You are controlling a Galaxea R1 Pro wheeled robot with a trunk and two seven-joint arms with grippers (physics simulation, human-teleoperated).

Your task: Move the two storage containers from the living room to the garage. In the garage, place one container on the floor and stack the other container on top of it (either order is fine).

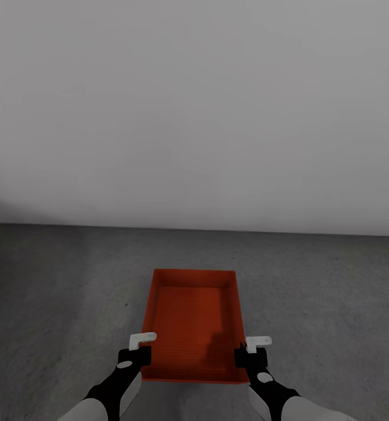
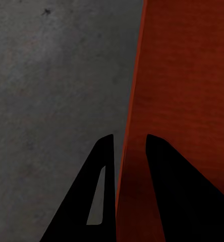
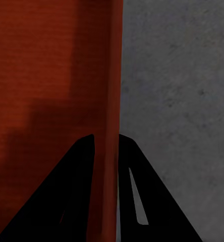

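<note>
On my left side, my left gripper is pinched onto the left wall of the orange-red storage container, one finger outside and one inside; the left wrist view shows that thin wall running straight up between the two dark fingers, so I read it as clamped on the rim rather than loose. The container sits in front of me over the dark grey floor of the garage, its far end pointing at the plain white-grey wall; I cannot tell whether its base is touching the concrete or hanging just above it. On the right, my right gripper grips the opposite wall in the same way, the wall caught between its fingers in the right wrist view. The danger I see is the thin walls: both holds are near the end closest to me, so the far end could sag or the bin could swing if one side lets go before the other. Uneven release would skew it. Room is generous: bare floor lies open to both sides, and the only edge ahead is where floor meets wall, well beyond the container's far rim.
</note>
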